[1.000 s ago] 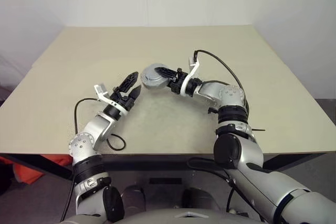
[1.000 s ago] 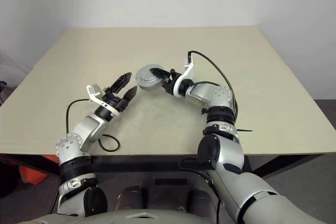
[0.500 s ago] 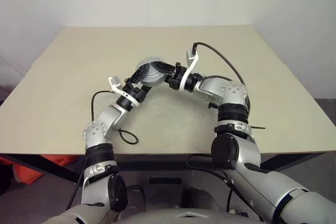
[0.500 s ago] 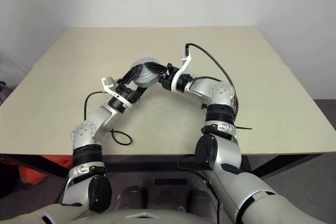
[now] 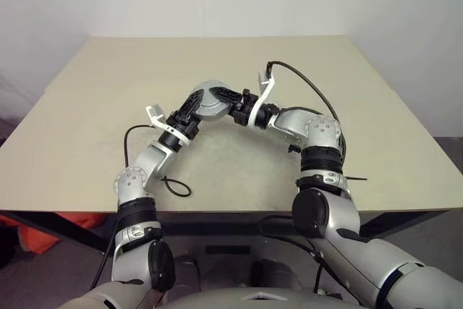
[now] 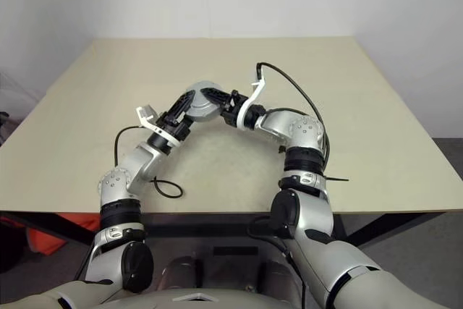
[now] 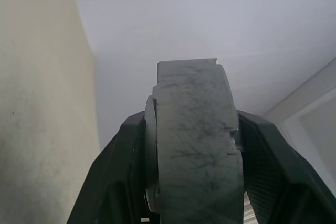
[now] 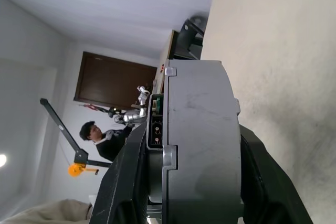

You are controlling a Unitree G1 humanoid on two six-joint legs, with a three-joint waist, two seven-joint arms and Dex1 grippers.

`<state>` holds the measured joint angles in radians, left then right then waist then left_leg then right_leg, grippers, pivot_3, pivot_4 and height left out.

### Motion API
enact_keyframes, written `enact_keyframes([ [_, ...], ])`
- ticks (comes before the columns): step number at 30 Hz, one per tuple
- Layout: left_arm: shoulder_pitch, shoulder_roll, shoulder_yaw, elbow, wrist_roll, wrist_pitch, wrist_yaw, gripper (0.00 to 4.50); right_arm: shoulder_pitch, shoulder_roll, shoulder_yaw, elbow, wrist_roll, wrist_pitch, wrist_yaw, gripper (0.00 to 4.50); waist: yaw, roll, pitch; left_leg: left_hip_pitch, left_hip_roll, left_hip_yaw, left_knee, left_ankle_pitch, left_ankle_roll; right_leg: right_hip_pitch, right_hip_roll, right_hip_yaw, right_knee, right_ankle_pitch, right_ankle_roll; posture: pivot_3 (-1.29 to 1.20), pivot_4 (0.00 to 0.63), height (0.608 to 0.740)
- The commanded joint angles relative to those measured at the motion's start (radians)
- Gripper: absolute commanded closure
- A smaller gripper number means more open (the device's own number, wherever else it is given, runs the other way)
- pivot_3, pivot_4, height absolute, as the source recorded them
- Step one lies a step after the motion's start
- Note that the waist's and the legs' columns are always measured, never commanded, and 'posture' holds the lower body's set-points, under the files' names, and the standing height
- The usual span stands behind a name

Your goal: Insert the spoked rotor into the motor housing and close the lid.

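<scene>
Left gripper [image 5: 194, 105]: came in from the near left and met the motor housing [image 5: 210, 99] on its left side; one black finger lay on each flat face of the silver body, partly closed around it, gripping it.

Left fingers [image 7: 113, 174]: in the left wrist view, they flanked the grey scuffed rim of the housing, one on either side, pressed up against it.

Right gripper [image 5: 226, 99]: reached in from the right of the housing, its black fingers spread across the housing's right side and clamped on it, about half open around the width of the part.

Right fingers [image 8: 126, 182]: in the right wrist view, they straddled the housing edge-on, the grey rim standing up between them, both sides touching.

Motor housing: held up off the bench [image 5: 87, 121], between the two grippers, over the middle of the bench top; both had hold of it at once. It sat tilted, its smooth silver outside turned toward the camera in the head views; windings and centre could not be made out.

Black cable [image 5: 304, 88]: looped up and over behind the right wrist, to the right of the housing.

Second cable [image 5: 155, 179]: curled beside the left forearm, nearer than the housing.

Bench: pale beige, lay beneath and all around the housing.

Person [image 8: 102, 137]: far beyond the housing in the right wrist view, dark-clothed, near a brown door [image 8: 110, 85].
</scene>
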<state>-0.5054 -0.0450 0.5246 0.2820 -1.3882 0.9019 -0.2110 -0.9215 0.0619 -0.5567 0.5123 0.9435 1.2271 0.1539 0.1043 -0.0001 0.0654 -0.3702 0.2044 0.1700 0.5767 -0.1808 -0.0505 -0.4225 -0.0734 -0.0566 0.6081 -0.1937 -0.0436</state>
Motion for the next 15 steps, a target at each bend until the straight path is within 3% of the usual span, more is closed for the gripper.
enact_keyframes([
  [1, -0.009, 0.011, -0.004, -0.018, 0.0, -0.022, -0.001, 2.41, -0.02, -0.003, 0.029, -0.071, 0.017, -0.044, 0.034, 1.13, -0.001, 0.0, 0.0, 0.0, 0.0, 0.0, 0.0, 0.0, 0.0, 0.0, 0.0, 0.0, 0.0, 0.0, 0.0, 0.0, 0.0, 0.74],
  [4, -0.006, 0.014, -0.003, -0.016, 0.007, -0.031, -0.003, 2.41, -0.013, -0.007, 0.062, -0.082, -0.026, -0.109, 0.017, 0.03, 0.0, 0.0, 0.0, 0.0, 0.0, 0.0, 0.0, 0.0, 0.0, 0.0, 0.0, 0.0, 0.0, 0.0, 0.0, 0.0, 0.0, 0.74],
  [9, -0.004, 0.016, -0.001, -0.021, 0.036, -0.078, -0.004, 2.41, -0.005, -0.013, 0.099, -0.073, -0.078, -0.19, -0.001, 0.03, 0.0, 0.0, 0.0, 0.0, 0.0, 0.0, 0.001, 0.0, 0.0, 0.0, 0.0, 0.0, 0.0, 0.0, 0.0, 0.0, 0.0, 0.74],
  [15, -0.002, 0.068, 0.07, 0.001, 0.132, -0.262, 0.029, 2.41, 0.003, -0.031, 0.121, -0.017, -0.157, -0.295, -0.03, 0.03, -0.007, 0.0, 0.0, 0.0, 0.0, 0.0, 0.001, 0.0, 0.0, 0.0, 0.0, 0.0, 0.0, 0.001, 0.0, 0.0, 0.0, 0.74],
])
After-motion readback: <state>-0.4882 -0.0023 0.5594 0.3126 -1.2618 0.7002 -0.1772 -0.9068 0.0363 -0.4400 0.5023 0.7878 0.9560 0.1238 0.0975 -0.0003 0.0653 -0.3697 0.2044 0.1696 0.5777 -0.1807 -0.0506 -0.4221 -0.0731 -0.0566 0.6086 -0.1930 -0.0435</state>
